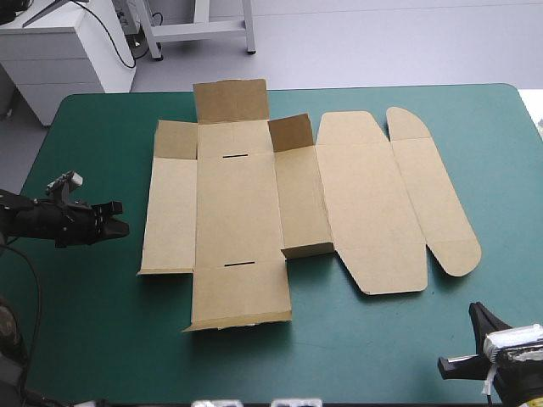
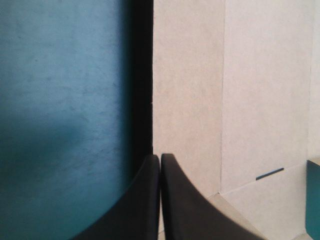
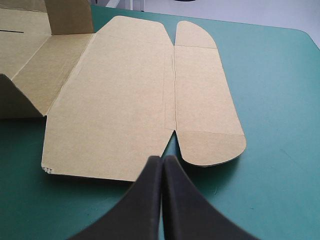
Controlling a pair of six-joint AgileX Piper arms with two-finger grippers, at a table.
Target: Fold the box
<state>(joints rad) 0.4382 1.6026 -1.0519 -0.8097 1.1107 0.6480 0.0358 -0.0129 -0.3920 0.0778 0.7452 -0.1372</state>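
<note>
Lying mostly flat at the middle of the surface (image 1: 85,339), the box (image 1: 237,203) is running its long axis from 9 to 3 o'clock, with its rounded lid end pointing to 3 o'clock. Folding seems to be just beginning: the left tool (image 1: 124,227), clenched on nothing, is hovering near the box's 9 o'clock edge, and the right tool (image 1: 475,312), likewise clenched and empty, is sitting at 5 o'clock. Next, the left tool is probably needing to slip under that edge and raise a wall.

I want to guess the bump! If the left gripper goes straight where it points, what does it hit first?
Probably the brown box: the left gripper, shut, points at its left side panel, with only bare teal-green cover between them.
</note>
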